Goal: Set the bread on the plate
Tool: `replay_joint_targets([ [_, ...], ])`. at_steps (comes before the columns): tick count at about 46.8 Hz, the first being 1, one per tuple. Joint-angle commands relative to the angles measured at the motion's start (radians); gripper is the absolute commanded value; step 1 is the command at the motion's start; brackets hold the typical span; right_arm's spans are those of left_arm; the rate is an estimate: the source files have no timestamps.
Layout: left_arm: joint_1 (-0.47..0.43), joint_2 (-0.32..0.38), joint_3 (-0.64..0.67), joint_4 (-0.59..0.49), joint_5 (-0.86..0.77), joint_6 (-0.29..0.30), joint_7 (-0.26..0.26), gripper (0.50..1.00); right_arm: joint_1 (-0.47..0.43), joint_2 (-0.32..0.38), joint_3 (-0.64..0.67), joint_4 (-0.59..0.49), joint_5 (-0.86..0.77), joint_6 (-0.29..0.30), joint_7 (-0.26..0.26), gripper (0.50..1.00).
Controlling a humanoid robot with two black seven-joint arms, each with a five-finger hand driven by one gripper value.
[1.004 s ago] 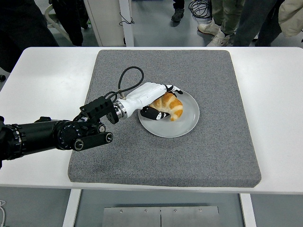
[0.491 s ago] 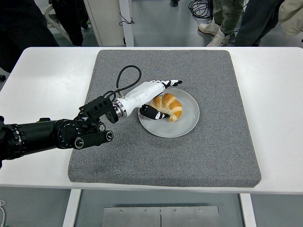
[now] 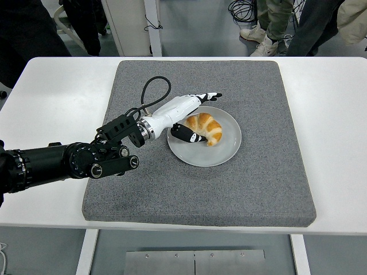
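Note:
A golden croissant [image 3: 206,127] lies on the grey round plate [image 3: 221,152], left of the plate's middle. My left hand [image 3: 198,114], white with black fingertips, hovers at the croissant's left side with its fingers [image 3: 211,96] stretched out above the bread and the thumb [image 3: 192,135] below it. The hand is open and holds nothing. The black left forearm [image 3: 69,162] reaches in from the left edge. No right arm shows.
The plate sits on a grey foam mat [image 3: 200,195] covering the middle of the white table [image 3: 338,114]. A black cable loop [image 3: 150,94] rises from my wrist. People's legs and shoes [image 3: 269,40] stand beyond the far edge.
The left hand's fingers have uncurled from around the croissant and lifted up. The croissant stays on the plate.

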State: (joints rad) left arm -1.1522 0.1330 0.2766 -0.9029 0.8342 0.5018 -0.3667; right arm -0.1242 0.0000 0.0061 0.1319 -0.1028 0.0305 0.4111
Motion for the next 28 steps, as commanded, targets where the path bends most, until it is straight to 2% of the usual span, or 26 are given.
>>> replay_joint_targets([
  [1,-0.001,0.0,-0.002,-0.002,-0.017,-0.006,0.002,0.93,0.0,0.0,0.0,0.0,0.0,0.0,0.0,1.0],
  [10,-0.004,0.014,-0.007,-0.017,-0.063,-0.028,0.002,0.934,0.0,0.0,0.0,0.0,0.0,0.0,0.0,1.0],
  [18,-0.006,0.049,-0.053,-0.07,-0.098,-0.069,0.009,0.937,0.0,0.0,0.0,0.0,0.0,0.0,0.0,1.0],
  [28,-0.006,0.066,-0.117,-0.076,-0.116,-0.109,0.011,0.942,0.0,0.0,0.0,0.002,0.0,0.0,0.0,1.0],
])
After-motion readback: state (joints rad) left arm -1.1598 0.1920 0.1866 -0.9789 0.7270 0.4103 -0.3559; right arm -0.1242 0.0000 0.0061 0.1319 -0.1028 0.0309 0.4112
